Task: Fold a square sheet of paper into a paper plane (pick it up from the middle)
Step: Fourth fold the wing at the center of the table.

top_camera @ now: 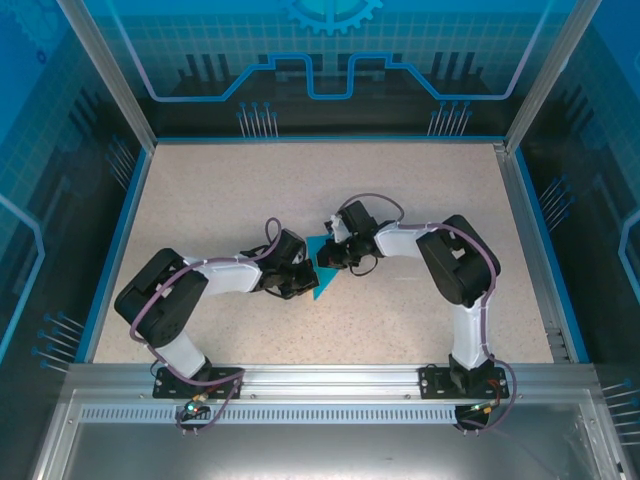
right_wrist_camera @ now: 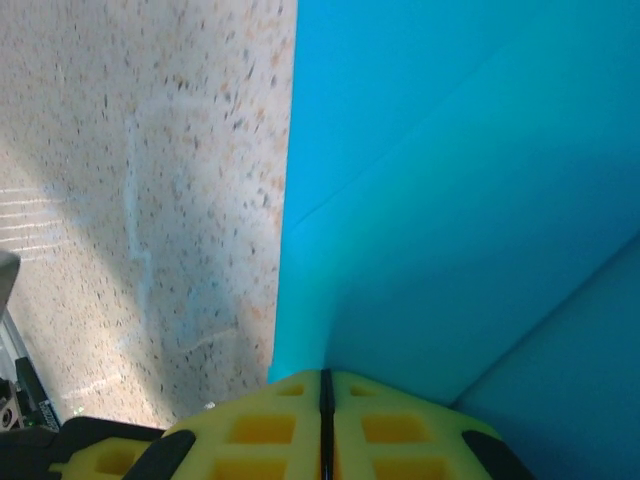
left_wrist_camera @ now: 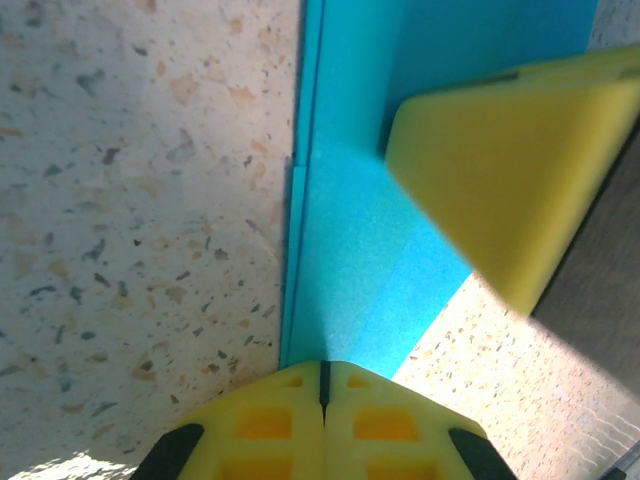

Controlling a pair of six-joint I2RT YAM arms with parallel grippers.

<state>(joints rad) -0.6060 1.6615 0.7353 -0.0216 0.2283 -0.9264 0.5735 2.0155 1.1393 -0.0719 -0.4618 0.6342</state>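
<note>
Paper (left_wrist_camera: 345,240), smooth teal, sharply creased, lies on speckled table (left_wrist_camera: 130,200).

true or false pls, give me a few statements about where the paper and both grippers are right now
1. The left gripper and the right gripper both have their fingers closed together. True.
2. The teal paper lies against the back wall. False: it lies around the middle of the table, between the two grippers.
3. The paper is one flat, unfolded layer. False: overlapping layers and a fold line show in the left wrist view.
4. The left gripper's tip sits at the edge of the paper. True.
</note>
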